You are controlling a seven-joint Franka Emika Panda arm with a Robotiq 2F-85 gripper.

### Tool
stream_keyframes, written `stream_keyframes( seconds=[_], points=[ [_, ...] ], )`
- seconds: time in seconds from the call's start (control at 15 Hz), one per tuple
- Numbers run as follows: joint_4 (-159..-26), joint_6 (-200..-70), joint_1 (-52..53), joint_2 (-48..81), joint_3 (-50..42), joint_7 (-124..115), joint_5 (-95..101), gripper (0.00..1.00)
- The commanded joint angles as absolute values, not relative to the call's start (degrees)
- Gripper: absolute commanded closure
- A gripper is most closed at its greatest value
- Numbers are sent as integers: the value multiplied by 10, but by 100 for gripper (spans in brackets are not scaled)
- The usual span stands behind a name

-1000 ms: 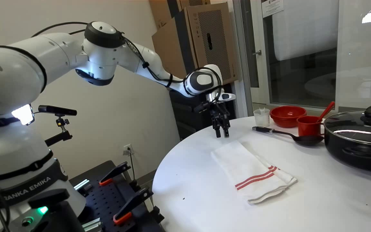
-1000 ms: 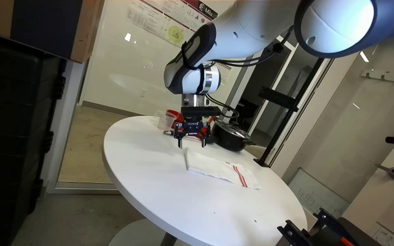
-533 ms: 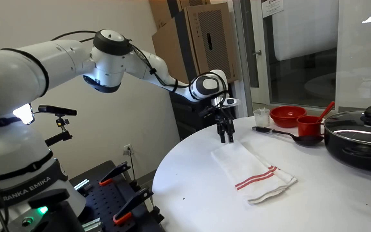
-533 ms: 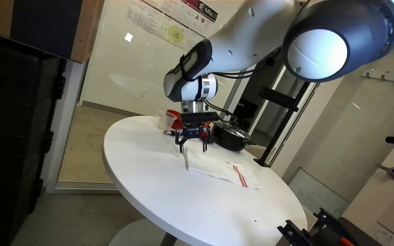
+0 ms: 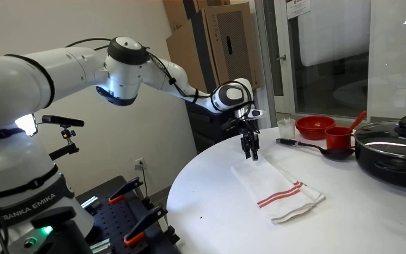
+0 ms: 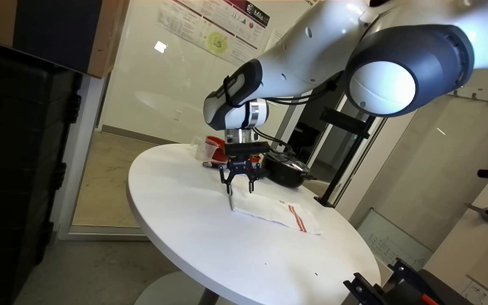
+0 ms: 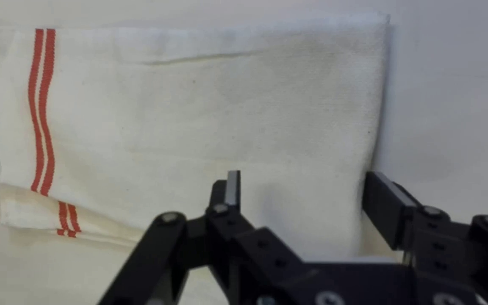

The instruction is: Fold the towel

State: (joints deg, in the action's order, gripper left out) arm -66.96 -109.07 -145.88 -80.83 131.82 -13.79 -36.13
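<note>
Filling lower right in an exterior view: round white table (image 5: 211,208); on it, right of centre, towel (image 5: 273,183); claw (image 5: 251,158) at its upper end, jaws apart; pan (image 5: 395,160), far right; cardboard box (image 5: 217,47), upper centre.

All share the towel (image 7: 163,114)

In an exterior view, the gaze runs from near the base (image 5: 16,165) across the counter (image 5: 217,225); in an exterior view, tilted, from near the arm (image 6: 303,55). The wrist view looks down, close.
</note>
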Motion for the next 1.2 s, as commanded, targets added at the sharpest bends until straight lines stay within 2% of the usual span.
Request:
stream_keyframes(
  seconds=[0.0,0.07,0.2,0.27,0.47,0.6,0.8,0.93,1.13],
  points=[
    [-632,-1071,-1455,-825,1306,-146,-375,20],
    [-630,-1072,-1451,-824,1306,-146,-375,22],
    [-623,-1072,-1446,-826,1305,-148,-373,44],
    [-619,-1071,-1443,-828,1305,-148,-372,50],
    [-606,-1069,-1437,-836,1304,-151,-370,53],
    [-600,-1066,-1436,-840,1303,-152,-369,45],
    [-596,-1062,-1439,-845,1300,-156,-370,24],
    [-594,-1058,-1443,-849,1295,-158,-370,20],
    [-591,-1051,-1448,-856,1290,-159,-371,26]
  ],
)
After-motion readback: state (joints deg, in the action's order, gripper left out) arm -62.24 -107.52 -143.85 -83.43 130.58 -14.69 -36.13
